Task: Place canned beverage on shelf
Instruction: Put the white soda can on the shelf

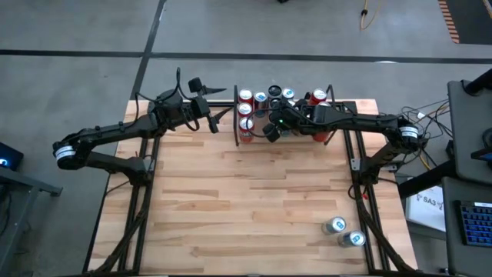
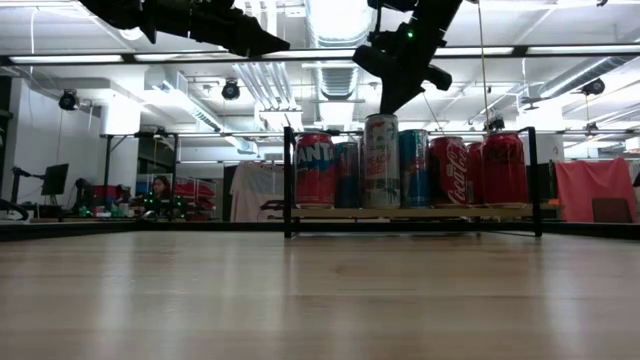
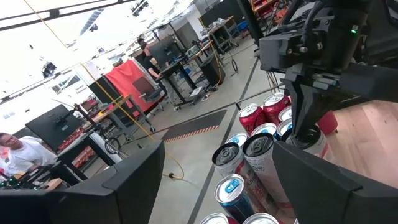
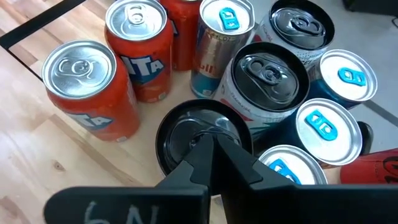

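cans (image 1: 265, 108) crowded on shelf (image 2: 410, 212), closed right gripper (image 4: 211, 144) above them, left gripper (image 1: 217, 117) open alongside

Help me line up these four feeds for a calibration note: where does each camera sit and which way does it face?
High: overhead, facing down; both arms, shelf.
Low: tabletop height, facing the shelf; arms enter from above.
Left wrist: beside the shelf, facing the cans and right gripper.
Right wrist: above the cans, facing down; its shut fingers show.
Shared: all show the shelved cans.
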Controlling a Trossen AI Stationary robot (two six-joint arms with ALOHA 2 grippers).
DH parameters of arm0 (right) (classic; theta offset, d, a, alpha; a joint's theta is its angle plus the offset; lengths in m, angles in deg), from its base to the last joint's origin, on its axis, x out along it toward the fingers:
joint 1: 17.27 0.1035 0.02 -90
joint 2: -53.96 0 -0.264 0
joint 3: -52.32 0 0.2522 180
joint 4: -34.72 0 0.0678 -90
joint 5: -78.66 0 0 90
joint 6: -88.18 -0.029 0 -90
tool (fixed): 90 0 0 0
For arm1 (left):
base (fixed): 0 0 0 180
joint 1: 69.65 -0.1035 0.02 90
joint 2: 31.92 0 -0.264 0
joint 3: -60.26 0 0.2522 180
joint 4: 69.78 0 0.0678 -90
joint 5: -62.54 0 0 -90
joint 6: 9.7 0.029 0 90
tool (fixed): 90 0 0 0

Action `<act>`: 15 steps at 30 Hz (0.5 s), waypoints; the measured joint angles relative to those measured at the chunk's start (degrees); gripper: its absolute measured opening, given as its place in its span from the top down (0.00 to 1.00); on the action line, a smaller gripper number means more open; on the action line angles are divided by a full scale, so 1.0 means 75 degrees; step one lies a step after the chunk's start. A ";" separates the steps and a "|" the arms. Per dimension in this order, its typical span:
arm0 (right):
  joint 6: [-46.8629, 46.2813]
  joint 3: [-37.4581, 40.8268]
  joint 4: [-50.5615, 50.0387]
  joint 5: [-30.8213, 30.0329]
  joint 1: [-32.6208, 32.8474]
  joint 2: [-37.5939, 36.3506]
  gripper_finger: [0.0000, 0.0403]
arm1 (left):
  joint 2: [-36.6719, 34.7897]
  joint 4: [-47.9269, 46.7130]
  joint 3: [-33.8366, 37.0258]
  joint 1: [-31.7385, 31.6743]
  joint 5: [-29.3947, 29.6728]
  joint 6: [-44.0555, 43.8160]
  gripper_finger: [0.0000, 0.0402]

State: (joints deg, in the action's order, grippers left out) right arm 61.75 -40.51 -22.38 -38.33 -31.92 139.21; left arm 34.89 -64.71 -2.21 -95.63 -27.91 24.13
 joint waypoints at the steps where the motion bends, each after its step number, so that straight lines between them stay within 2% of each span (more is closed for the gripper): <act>1: 0.0000 0.0000 -0.0007 -0.0004 0.0000 0.0000 0.98 | 0.0000 0.0000 0.0000 -0.0001 0.0000 0.0000 0.30; 15: -0.0020 0.0020 0.0051 -0.0405 -0.0003 0.0020 0.98 | 0.0000 0.0000 0.0000 -0.0001 0.0000 0.0000 0.30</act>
State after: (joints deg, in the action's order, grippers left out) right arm 61.59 -40.35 -22.00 -41.36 -31.94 139.36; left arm 34.89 -64.71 -2.21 -95.64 -27.91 24.13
